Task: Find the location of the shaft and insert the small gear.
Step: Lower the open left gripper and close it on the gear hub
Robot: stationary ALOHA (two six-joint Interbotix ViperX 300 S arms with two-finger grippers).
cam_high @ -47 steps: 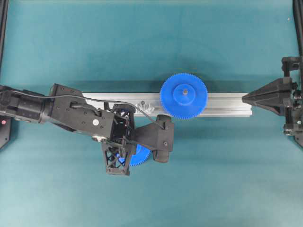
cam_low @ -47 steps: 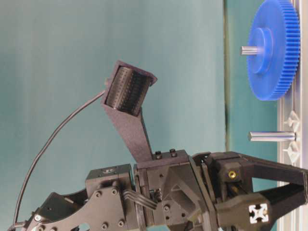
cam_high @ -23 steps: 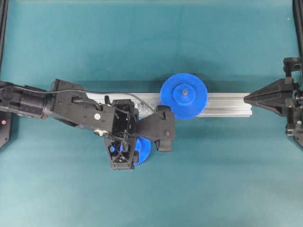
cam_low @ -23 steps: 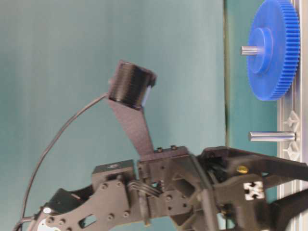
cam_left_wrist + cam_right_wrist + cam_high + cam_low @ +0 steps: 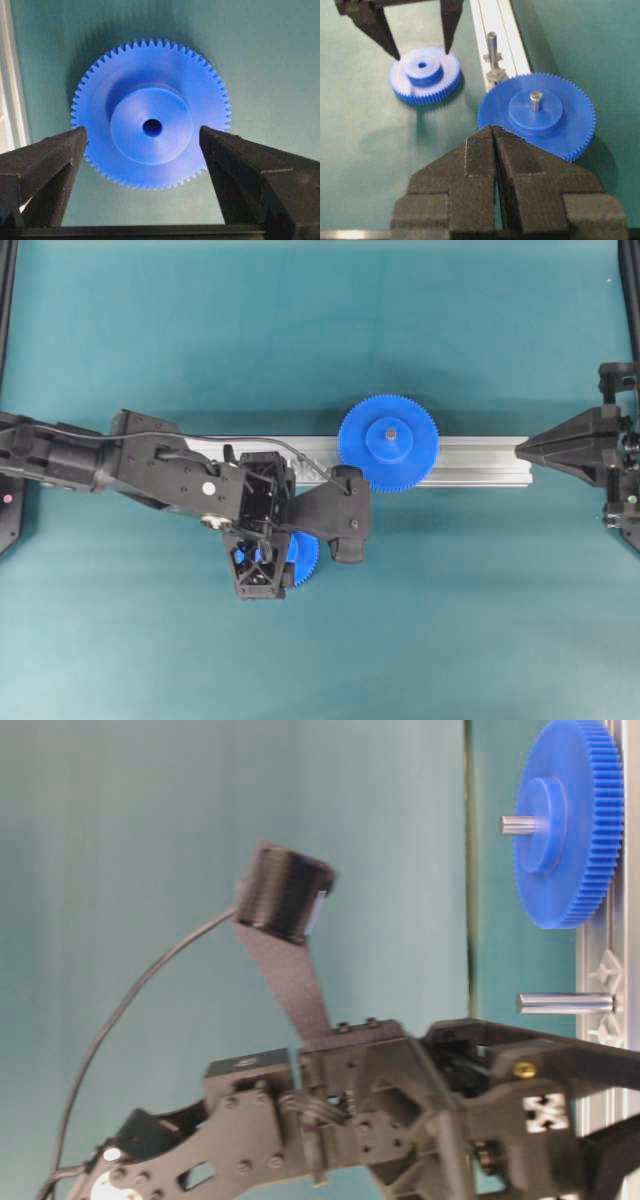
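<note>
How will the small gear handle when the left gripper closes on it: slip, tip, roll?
The small gear looks like rigid moulded plastic, so probably stiff and light. It lies flat on the table, so it's unlikely to roll or tip. The left gripper stands open astride the gear; pads on the toothed rim should bite, though smooth plastic could still skid.

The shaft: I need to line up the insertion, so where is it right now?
In the right wrist view the shaft stands upright on the aluminium rail, between the small gear on its left and the large gear at lower right.
</note>
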